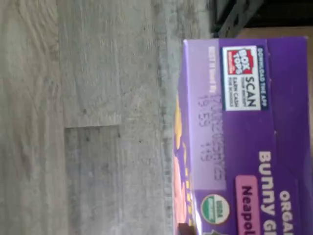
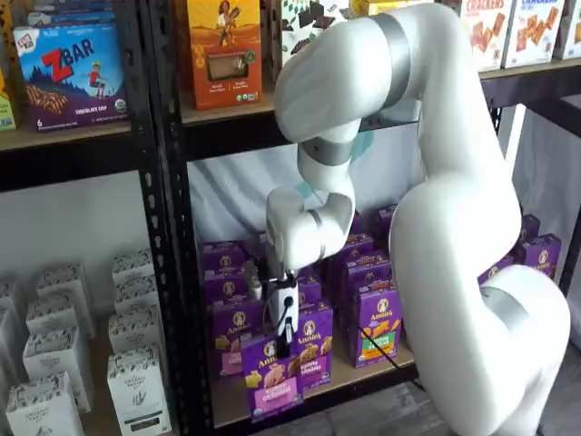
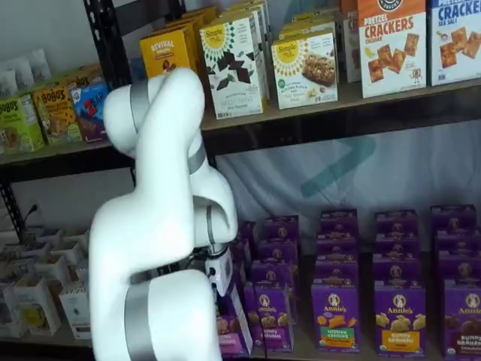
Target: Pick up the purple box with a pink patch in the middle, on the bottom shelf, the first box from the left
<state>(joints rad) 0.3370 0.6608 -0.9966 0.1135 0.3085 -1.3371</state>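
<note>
The purple box (image 2: 272, 381) with the pink band is held at the front edge of the bottom shelf (image 2: 359, 371), leaning slightly forward of its row. My gripper (image 2: 283, 343) hangs from the white wrist, its black fingers closed on the box's top. In a shelf view the box (image 3: 234, 331) shows tilted, partly hidden behind my arm, and the fingers are hidden there. The wrist view shows the box's top and side (image 1: 244, 137) close up, with a pink label patch.
Other purple Annie's cartons fill the shelf behind and beside, one with a yellow band (image 2: 313, 350), one with a green-orange patch (image 2: 379, 331). A black rack upright (image 2: 168, 272) stands to the left, with white cartons (image 2: 136, 381) beyond it. Grey wood floor (image 1: 73, 122) lies below.
</note>
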